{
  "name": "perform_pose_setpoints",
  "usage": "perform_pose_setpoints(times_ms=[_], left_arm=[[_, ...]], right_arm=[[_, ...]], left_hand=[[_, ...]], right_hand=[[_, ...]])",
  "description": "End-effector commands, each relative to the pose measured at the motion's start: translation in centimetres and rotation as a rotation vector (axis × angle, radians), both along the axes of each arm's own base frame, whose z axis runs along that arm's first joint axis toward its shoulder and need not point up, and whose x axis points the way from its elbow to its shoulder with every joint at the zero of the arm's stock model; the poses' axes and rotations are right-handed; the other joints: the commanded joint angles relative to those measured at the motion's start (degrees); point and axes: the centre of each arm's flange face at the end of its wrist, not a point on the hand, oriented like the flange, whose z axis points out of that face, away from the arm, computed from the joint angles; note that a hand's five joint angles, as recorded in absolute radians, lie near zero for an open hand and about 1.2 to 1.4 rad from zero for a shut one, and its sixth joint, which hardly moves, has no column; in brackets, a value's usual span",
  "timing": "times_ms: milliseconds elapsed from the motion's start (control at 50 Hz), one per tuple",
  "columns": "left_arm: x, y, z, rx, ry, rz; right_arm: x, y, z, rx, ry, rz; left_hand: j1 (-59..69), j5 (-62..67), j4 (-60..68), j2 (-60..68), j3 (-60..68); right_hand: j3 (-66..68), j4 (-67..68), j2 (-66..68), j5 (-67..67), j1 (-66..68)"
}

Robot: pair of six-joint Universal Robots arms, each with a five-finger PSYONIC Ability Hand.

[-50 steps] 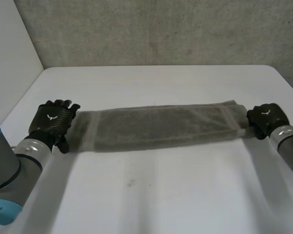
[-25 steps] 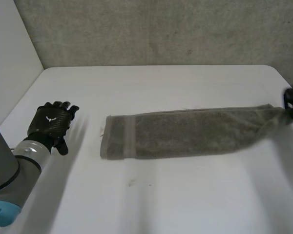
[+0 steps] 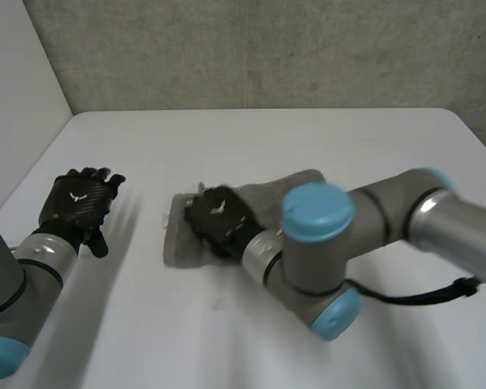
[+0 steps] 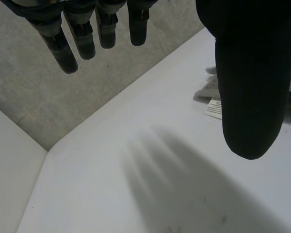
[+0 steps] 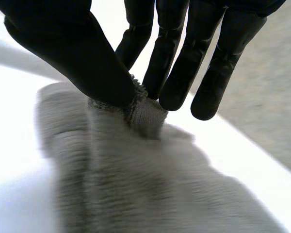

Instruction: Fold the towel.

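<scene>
Pinching one end of the towel over the other, the right hand risks a crooked fold if cloth slips; the left hand hangs with fingers spread.

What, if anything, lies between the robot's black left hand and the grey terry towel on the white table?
Nothing visible: only bare white table separates the open black left hand from the grey terry towel's nearest end, where the black right hand pinches a towel edge.
</scene>
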Motion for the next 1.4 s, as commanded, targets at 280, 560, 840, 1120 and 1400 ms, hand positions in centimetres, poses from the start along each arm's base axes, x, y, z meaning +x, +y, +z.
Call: perform_pose_setpoints(times_ms=[280,560,840,1120,1400], left_arm=[[-0.4,-0.4,0.4,-0.037,0.007,-0.010],[-6.2,1.0,1.3,-0.086,0.028,-0.193],[-12.4,2.4,0.9,-0.048,0.164,-0.338],[-11.8,1.2,-0.7,-0.023,0.145,-0.232],[-9.0,2.4,1.0,-0.023,0.140,-0.164]], right_arm=[[-2.8,-2.1,3.7,-0.026,-0.012,-0.163],[-13.1,-6.3,3.0,0.108,0.058,-0.429],[-15.4,-6.6,-1.3,0.148,0.086,-0.472],[-15.9,-7.9,-2.7,0.119,0.095,-0.518],[-19.0,-9.9,4.0,-0.230,0.274,-0.582]], left_hand=[[-0.2,-1.5,0.5,0.6,0.4],[-0.1,-1.4,0.5,0.6,0.4],[0.1,-1.3,0.7,0.8,0.6],[-0.1,-1.4,0.5,0.6,0.4],[-0.2,-1.5,0.5,0.6,0.4]], right_hand=[[-58.1,-58.5,-57.8,-56.4,-68.3],[-58.1,-58.5,-57.8,-56.4,-68.3],[-27.2,-27.5,-26.9,-25.5,-37.4],[11.9,11.5,12.2,13.6,1.7],[11.9,11.5,12.2,13.6,1.7]])
